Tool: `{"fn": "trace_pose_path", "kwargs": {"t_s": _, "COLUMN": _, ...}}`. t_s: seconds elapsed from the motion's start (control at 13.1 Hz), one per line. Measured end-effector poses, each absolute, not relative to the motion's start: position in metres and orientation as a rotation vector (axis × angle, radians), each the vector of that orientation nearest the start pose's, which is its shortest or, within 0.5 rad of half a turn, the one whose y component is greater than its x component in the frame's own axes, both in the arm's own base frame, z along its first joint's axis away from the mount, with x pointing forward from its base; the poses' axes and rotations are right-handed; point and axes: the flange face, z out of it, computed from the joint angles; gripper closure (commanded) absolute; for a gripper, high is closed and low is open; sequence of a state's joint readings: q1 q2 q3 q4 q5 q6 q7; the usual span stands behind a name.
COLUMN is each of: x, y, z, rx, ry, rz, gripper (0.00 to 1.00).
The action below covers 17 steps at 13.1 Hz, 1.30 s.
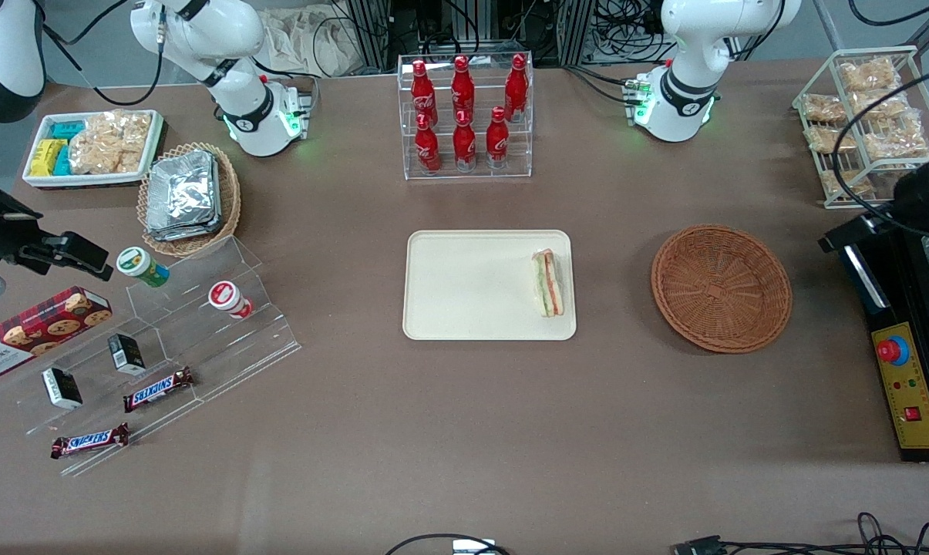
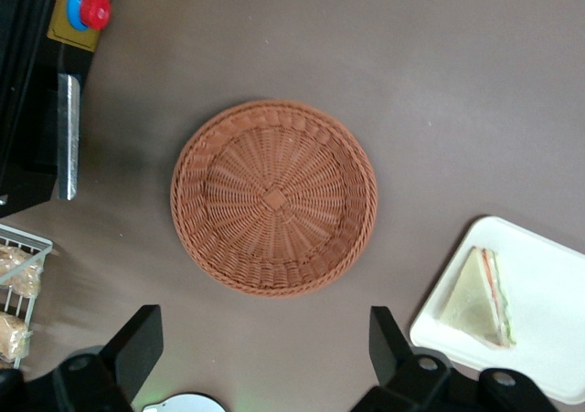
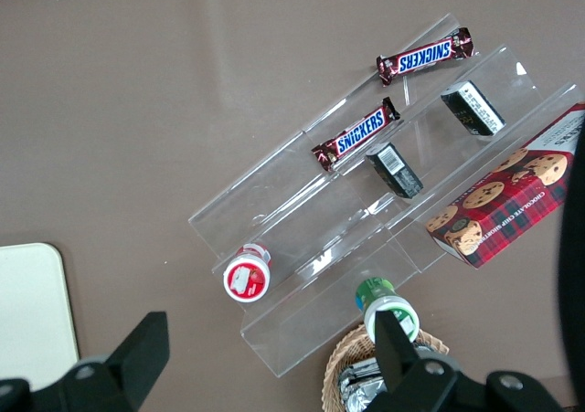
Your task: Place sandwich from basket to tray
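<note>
The sandwich [image 1: 549,283] [image 2: 480,298], a clear-wrapped wedge with green and red-orange stripes, lies on the cream tray [image 1: 464,285] [image 2: 548,339], along the edge nearest the basket. The round reddish-brown wicker basket [image 1: 721,287] [image 2: 274,197] stands beside the tray, toward the working arm's end, with nothing in it. My gripper [image 2: 265,325] hangs high above the table beside the basket, open, with only bare table between its fingers. In the front view only its dark body [image 1: 925,199] shows.
A black box with a red stop button [image 1: 907,385] and a wire rack of snack bags [image 1: 869,116] stand near the basket. A clear rack of red bottles [image 1: 464,116] stands farther back than the tray. A clear stepped stand [image 1: 163,339], a foil-packet basket [image 1: 189,196] and a white snack bin [image 1: 94,146] lie toward the parked arm's end.
</note>
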<state>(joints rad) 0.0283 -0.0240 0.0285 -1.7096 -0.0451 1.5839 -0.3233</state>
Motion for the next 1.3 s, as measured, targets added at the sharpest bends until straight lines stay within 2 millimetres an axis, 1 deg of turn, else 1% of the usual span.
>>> {"fn": "trace_pose_path", "kwargs": {"t_s": 0.15, "x": 0.535, "y": 0.023, "z": 0.575, "rx": -3.118, "ry": -0.597, "rz": 0.159, "gripper": 0.00}}
{"fn": "trace_pose_path", "kwargs": {"t_s": 0.23, "x": 0.535, "y": 0.015, "z": 0.576, "rx": -3.125, "ry": -0.577, "rz": 0.149, "gripper": 0.00}}
{"fn": "trace_pose_path", "kwargs": {"t_s": 0.38, "x": 0.538, "y": -0.011, "z": 0.579, "rx": -3.135, "ry": -0.527, "rz": 0.120, "gripper": 0.00}}
{"fn": "trace_pose_path", "kwargs": {"t_s": 0.46, "x": 0.538, "y": -0.017, "z": 0.582, "rx": -3.138, "ry": -0.511, "rz": 0.111, "gripper": 0.00}}
{"fn": "trace_pose_path", "kwargs": {"t_s": 0.61, "x": 0.539, "y": -0.015, "z": 0.588, "rx": -3.147, "ry": -0.460, "rz": 0.092, "gripper": 0.00}}
{"fn": "trace_pose_path", "kwargs": {"t_s": 0.69, "x": 0.539, "y": -0.014, "z": 0.587, "rx": -3.148, "ry": -0.423, "rz": 0.092, "gripper": 0.00}}
{"fn": "trace_pose_path", "kwargs": {"t_s": 0.84, "x": 0.541, "y": -0.012, "z": 0.582, "rx": -3.133, "ry": -0.347, "rz": 0.103, "gripper": 0.00}}
{"fn": "trace_pose_path", "kwargs": {"t_s": 0.99, "x": 0.541, "y": -0.009, "z": 0.578, "rx": -3.128, "ry": -0.201, "rz": 0.130, "gripper": 0.00}}
{"fn": "trace_pose_path", "kwargs": {"t_s": 1.15, "x": 0.537, "y": -0.007, "z": 0.583, "rx": -3.130, "ry": -0.095, "rz": 0.168, "gripper": 0.00}}
{"fn": "trace_pose_path", "kwargs": {"t_s": 1.3, "x": 0.536, "y": -0.006, "z": 0.593, "rx": -3.132, "ry": -0.070, "rz": 0.163, "gripper": 0.00}}
